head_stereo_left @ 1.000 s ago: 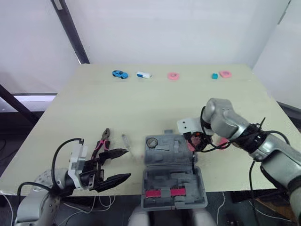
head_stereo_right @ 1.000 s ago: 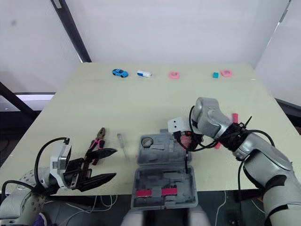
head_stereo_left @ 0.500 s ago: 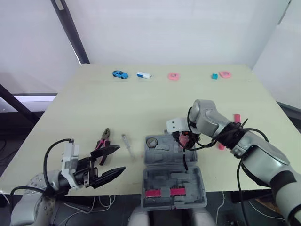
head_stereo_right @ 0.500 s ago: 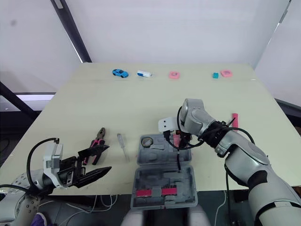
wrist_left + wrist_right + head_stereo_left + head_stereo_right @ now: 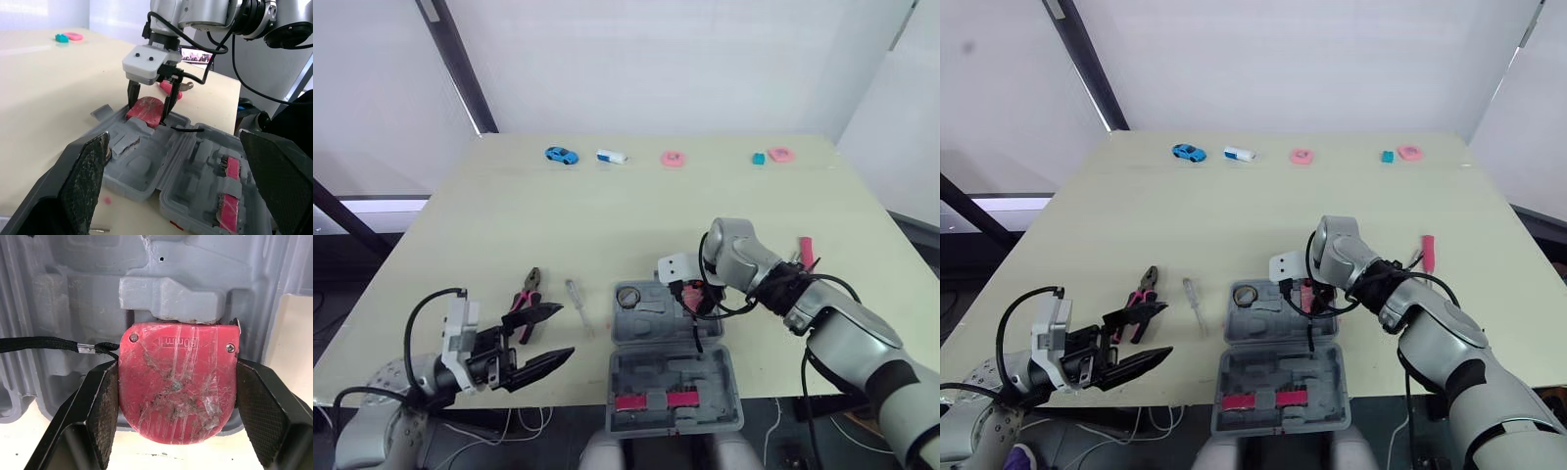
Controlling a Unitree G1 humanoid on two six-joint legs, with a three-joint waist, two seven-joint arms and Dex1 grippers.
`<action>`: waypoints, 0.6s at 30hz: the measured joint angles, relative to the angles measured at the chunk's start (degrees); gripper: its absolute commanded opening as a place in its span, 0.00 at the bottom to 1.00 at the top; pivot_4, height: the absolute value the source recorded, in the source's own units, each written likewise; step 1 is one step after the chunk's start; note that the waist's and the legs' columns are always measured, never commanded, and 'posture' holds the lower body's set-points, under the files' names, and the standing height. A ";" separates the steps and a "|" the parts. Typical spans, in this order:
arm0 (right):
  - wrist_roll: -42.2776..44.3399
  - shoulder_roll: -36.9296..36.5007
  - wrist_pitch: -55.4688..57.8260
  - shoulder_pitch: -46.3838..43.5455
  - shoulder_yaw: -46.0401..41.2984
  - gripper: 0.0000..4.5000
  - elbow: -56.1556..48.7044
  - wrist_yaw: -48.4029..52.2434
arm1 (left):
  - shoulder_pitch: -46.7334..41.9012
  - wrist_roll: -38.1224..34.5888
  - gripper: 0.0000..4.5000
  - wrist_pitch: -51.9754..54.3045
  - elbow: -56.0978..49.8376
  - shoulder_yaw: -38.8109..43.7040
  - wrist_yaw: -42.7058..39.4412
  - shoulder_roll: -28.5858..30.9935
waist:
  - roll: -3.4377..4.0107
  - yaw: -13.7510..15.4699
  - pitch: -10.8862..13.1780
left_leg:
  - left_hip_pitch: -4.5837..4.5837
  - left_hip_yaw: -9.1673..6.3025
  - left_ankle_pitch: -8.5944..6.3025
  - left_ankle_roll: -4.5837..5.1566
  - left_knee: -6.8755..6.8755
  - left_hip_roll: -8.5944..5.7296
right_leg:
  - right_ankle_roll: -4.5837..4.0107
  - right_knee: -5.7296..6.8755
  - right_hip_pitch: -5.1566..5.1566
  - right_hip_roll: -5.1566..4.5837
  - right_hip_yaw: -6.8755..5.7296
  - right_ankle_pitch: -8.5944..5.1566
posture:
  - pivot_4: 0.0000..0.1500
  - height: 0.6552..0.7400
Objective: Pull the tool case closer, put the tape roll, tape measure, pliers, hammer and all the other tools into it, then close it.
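Right gripper (image 5: 693, 297) has swung in from beside tool case (image 5: 651, 331). Clamped on red tape measure (image 5: 178, 387), now low in case's far half, right corner. Seems nearly seated, release likely next. Left gripper (image 5: 566, 331) spread, empty, near pliers (image 5: 526, 291) on table.

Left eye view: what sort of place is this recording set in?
Probably a lab or test room for robot trials: a plain pale table before bare white walls, a blue toy car set out at its far edge, and an open grey tool case at the front.
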 measured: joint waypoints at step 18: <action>8.77 -8.44 3.38 9.58 -14.98 0.99 -20.70 1.17 | 0.02 0.07 1.00 -0.35 0.66 -0.61 0.39 -0.60 | -0.03 -0.59 -0.02 | -0.02 -0.05 0.00 -0.01 -0.03 -0.01 | 0.01 0.04 -0.01 -0.02 -0.02 0.00 | 1.00 1.00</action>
